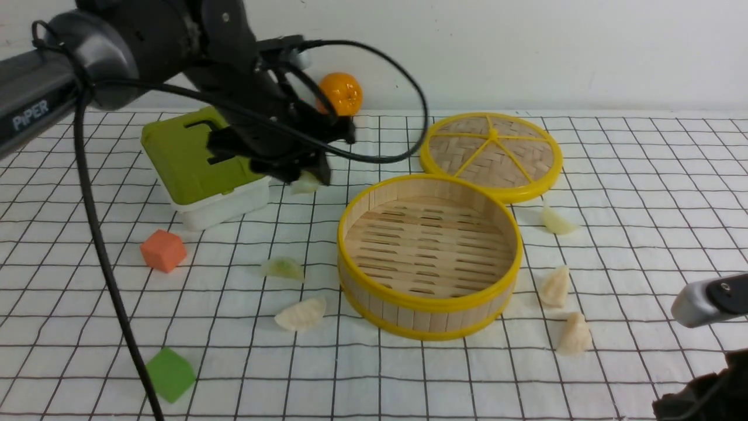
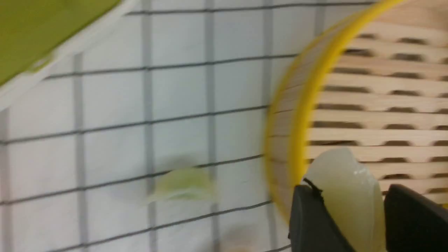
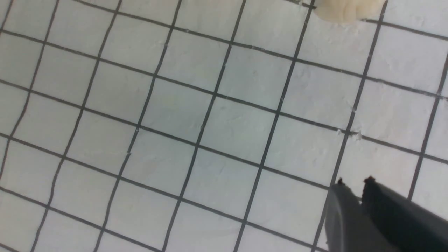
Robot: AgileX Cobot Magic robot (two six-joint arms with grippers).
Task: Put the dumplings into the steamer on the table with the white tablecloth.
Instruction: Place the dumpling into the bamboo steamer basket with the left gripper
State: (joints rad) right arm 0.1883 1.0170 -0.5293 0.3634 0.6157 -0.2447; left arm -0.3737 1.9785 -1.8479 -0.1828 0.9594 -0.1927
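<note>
Behind table (image 1: 643,374), pale wall (image 1: 584,52); white gridded tablecloth (image 1: 643,175).

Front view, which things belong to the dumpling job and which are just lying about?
Job: held dumpling, five loose dumplings, steamer, white tablecloth.
Lying about: woven lid, green-lidded box, orange cube, green cube, orange fruit.

Left end effector (image 2: 351,194) gripping pale green dumpling (image 2: 341,171), beside steamer (image 2: 297,133), second green dumpling (image 2: 183,183) blurred on gridded tablecloth (image 2: 112,105)
</note>
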